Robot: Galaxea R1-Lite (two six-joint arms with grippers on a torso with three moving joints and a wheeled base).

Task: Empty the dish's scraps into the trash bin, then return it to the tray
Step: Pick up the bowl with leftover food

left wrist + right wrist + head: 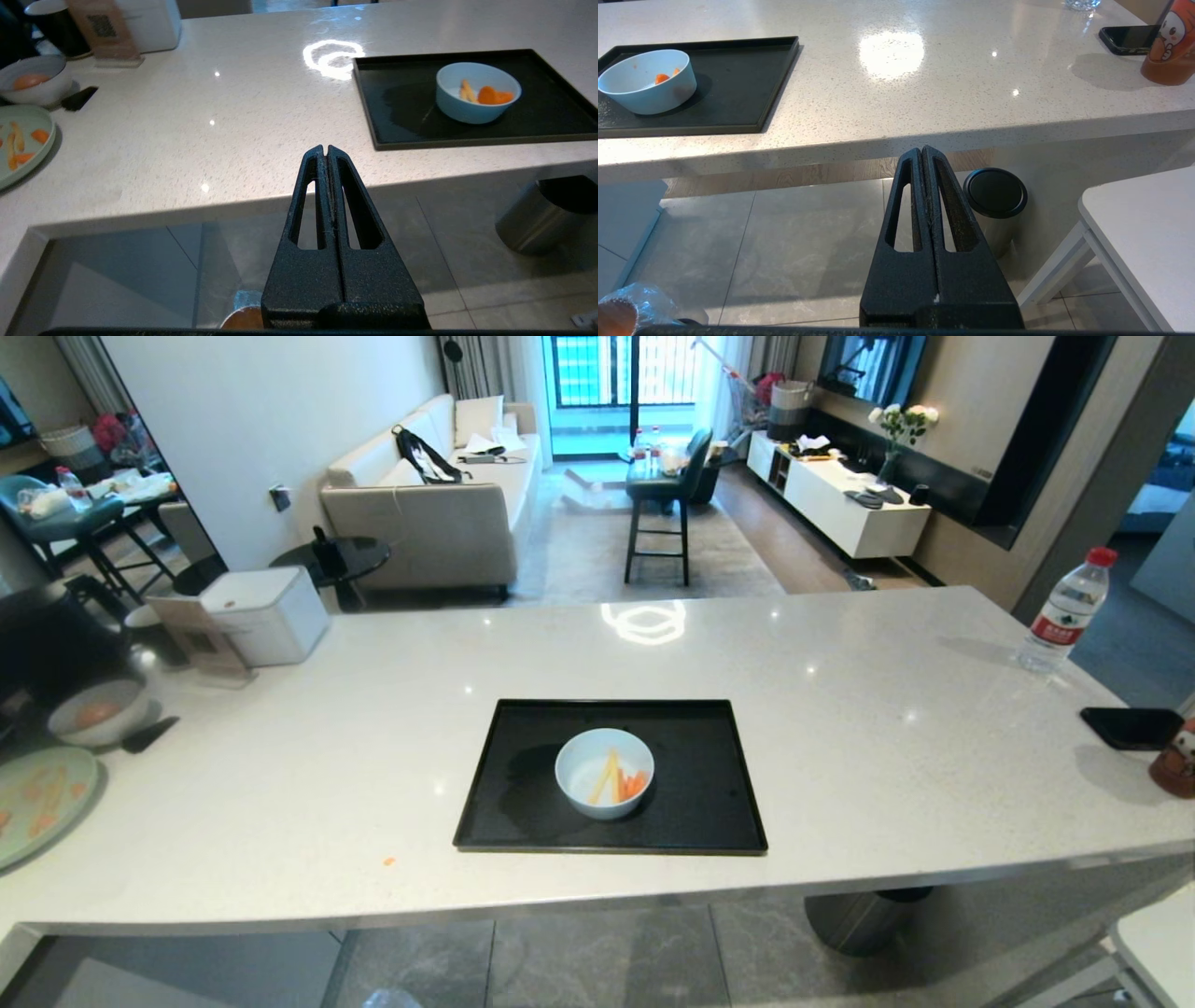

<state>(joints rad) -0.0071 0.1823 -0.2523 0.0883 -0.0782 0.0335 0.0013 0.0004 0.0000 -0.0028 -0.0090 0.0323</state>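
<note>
Left gripper (327, 150) and right gripper (922, 150) hanging pinched shut, empty, below the counter (840, 728) edge; trash bin (616, 317) showing cut off at six o'clock

No legible text, labels or numbers.

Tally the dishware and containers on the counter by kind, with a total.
Bowls: 2, the pale blue dish and a greyish-white bowl
Plates: 1, pale-green plate
Trays: 1, black tray
Bottles: 1, water bottle
Cups: 1, dark cup
Other drink containers: 1, brown cartoon container
Total: 7
</note>
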